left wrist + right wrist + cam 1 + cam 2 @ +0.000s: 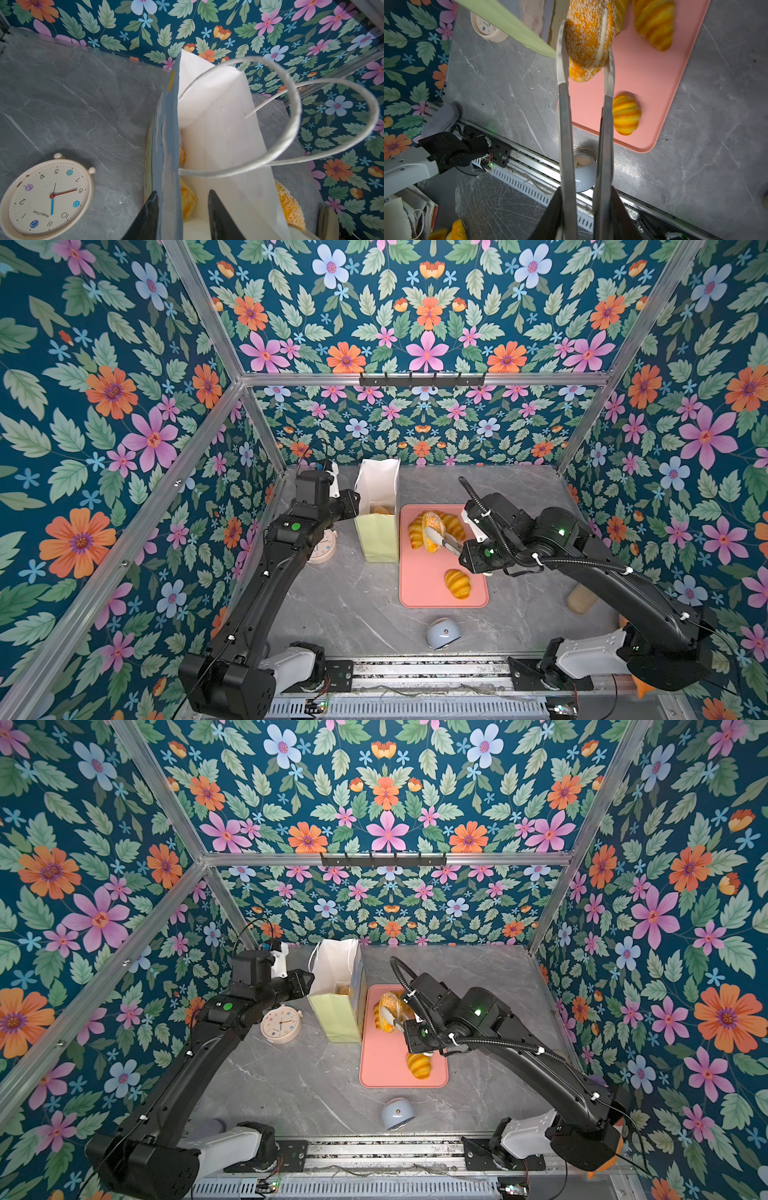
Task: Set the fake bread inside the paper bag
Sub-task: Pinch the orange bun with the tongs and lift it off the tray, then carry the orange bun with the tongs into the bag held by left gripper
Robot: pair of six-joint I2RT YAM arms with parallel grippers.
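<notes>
The right hand (586, 188) is closed on the handles of metal tongs (564, 124). Their white tips pinch a seeded bun (585, 37), held on edge over the far end of the pink tray (419, 593), just beside the paper bag (376, 539). Whether the bun touches the tray cannot be told. In both top views it hides much of two croissants (451, 524) lying behind it, while a lone croissant (457, 584) lies in plain sight near the tray's near edge. The bag stands upright on the grey worktop (353, 605), left of the tray. The left hand (182, 193) is at the bag's rim with its black fingers (149, 216) parted, one outside the printed wall and one inside. A clear gap shows on the inner side, so it grips nothing. In the left wrist view two golden pieces (188, 197) show low inside the bag, mostly cut off by the wall, and their kind is hard to make out. A clock (49, 197) lies face up beside the bag, half covered by the left arm in a top view. A tan block (582, 599) peeks from under the right arm.
</notes>
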